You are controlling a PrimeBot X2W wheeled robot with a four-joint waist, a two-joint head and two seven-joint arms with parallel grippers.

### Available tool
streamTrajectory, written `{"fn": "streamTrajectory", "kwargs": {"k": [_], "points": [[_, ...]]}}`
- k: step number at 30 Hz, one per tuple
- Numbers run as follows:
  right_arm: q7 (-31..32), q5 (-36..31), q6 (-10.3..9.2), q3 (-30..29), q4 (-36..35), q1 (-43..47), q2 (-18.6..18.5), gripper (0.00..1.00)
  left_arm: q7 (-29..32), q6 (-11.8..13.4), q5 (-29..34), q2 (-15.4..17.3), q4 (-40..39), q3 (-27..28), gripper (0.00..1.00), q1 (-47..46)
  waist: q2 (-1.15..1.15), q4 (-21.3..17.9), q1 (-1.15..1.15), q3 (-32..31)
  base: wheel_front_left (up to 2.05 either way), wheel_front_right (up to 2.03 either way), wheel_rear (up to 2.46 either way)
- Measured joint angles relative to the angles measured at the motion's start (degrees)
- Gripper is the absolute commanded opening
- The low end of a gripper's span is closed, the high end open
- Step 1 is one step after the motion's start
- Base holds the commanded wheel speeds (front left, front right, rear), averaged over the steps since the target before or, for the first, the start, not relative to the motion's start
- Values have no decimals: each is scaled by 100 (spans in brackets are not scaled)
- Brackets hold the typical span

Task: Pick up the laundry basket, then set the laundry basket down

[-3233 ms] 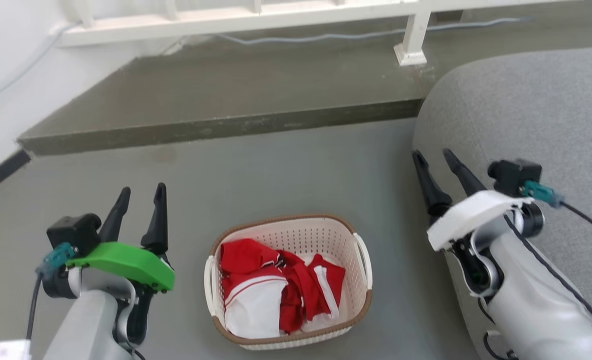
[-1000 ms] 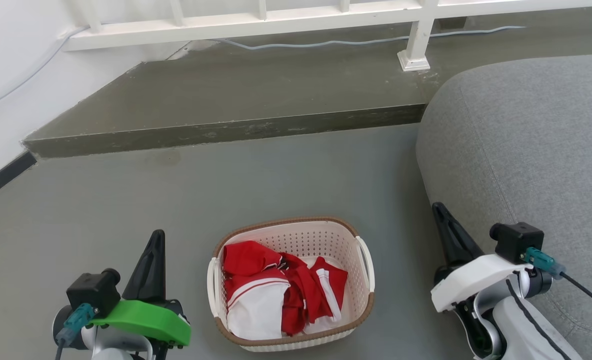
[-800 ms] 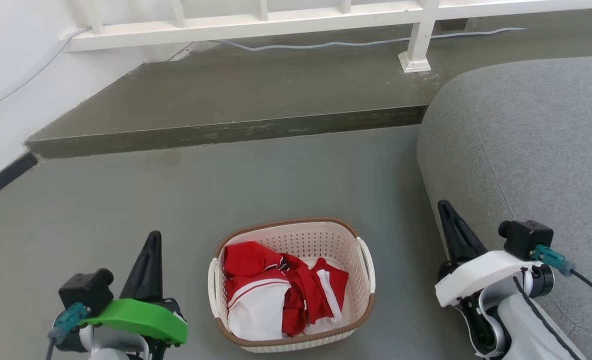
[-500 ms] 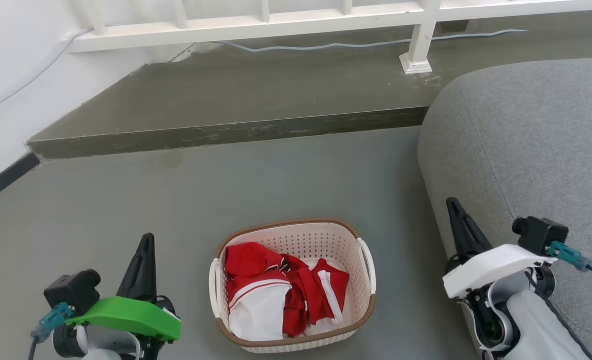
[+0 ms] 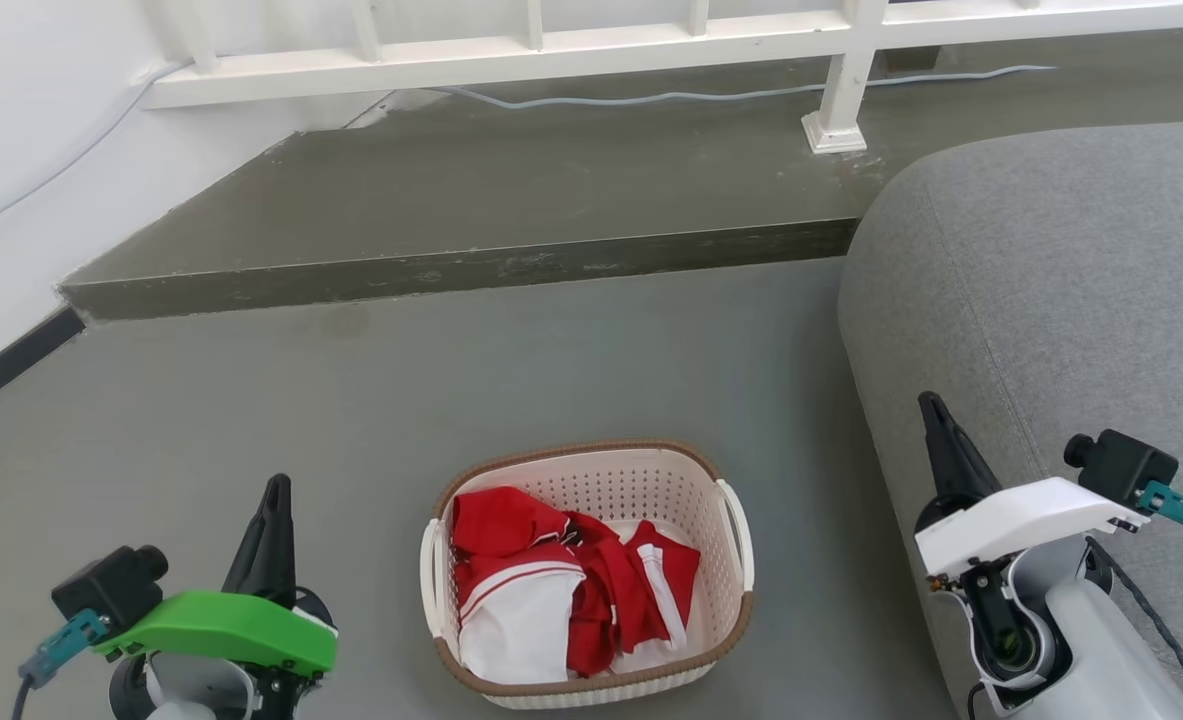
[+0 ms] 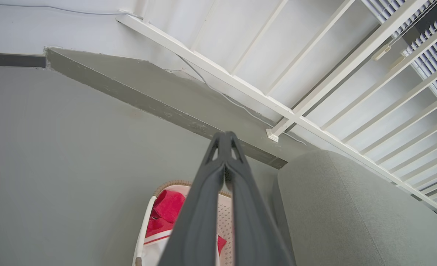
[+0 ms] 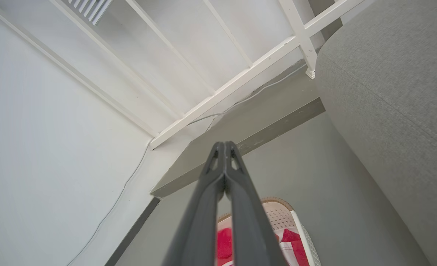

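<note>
No text, label, brand, number or sign can be read in any view

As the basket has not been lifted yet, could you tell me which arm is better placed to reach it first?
Probably left: the left gripper sits nearer the laundry basket over open floor, while the right gripper is farther off, by the sofa. Both are shut.

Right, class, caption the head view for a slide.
Basket of clothes on the floor between left hand and right hand.
</note>
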Motion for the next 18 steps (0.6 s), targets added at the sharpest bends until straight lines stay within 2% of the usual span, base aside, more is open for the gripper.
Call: {"fn": "streamTrajectory", "kwargs": {"k": [18], "points": [[337,1121,107,-471,-34,6,85,0,354,-31,-1150,-10,82,286,0,-7,0,32,0,-42,0,0,0]]}}
